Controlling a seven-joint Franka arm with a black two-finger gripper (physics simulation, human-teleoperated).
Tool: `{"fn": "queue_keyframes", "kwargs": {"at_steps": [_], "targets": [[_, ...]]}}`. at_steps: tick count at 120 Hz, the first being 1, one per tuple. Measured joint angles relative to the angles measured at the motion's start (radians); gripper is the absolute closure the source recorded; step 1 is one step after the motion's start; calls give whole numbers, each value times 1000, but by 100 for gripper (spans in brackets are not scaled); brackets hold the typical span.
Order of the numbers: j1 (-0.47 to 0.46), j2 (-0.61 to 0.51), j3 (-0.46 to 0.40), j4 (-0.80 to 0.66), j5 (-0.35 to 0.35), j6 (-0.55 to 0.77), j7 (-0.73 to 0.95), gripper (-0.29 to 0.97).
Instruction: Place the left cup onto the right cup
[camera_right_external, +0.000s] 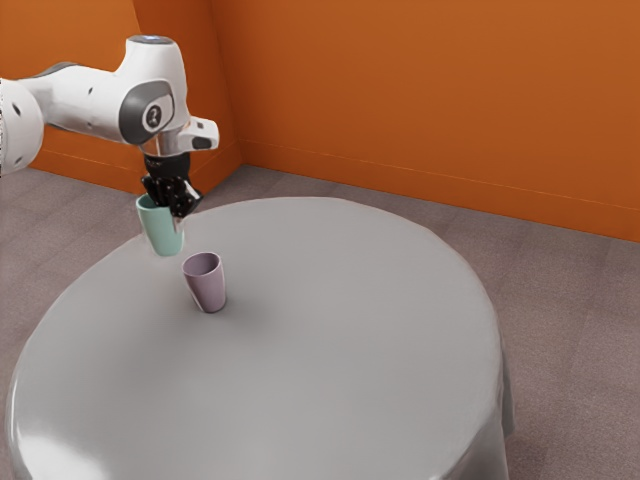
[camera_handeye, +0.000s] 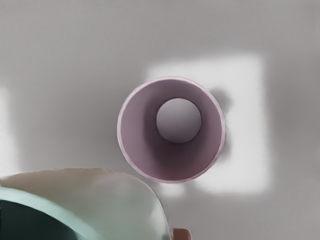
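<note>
Gripper (camera_right_external: 172, 206): fingers clasped on the rim of the green cup (camera_right_external: 160, 232) | green cup: hangs slightly tilted under the fingers, clear of the table (camera_right_external: 350, 350) | purple cup (camera_right_external: 205, 282): upright on the table, mouth up, below and just beside the fingertips, not touching the green cup.

The arm (camera_right_external: 90, 100) is glossy white with mid-grey joint caps, one bearing a small white ring mark. The claw (camera_right_external: 172, 208) is plain black. The mint-green cup (camera_right_external: 160, 232) is pale sea-green outside and a darker teal inside, with no pattern. The mauve cup (camera_right_external: 205, 282) is a dusty lilac all over, with a shaded inner wall and a greyer base. The surface (camera_right_external: 350, 330) is an even light grey with a soft sheen and whitish patches of light. The walls (camera_right_external: 420, 90) are flat saturated orange. The floor (camera_right_external: 570, 300) is a faintly mottled grey-brown.
</note>
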Motion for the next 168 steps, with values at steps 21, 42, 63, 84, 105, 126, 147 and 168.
{"fn": "queue_keyframes", "kwargs": {"at_steps": [21,42,63,84,105,126,147,168], "targets": [[0,52,-2,72,-6,-13,-3,78],[8,99,-6,105,-16,-24,-5,78],[16,137,-23,137,-18,-28,-6,78],[19,149,-42,140,-19,-28,-8,78],[17,152,-50,140,-19,-24,-11,78],[18,157,-54,141,-19,-21,-13,78],[17,164,-65,147,-19,-18,-18,78],[17,176,-66,143,-19,-13,-23,78]]}}
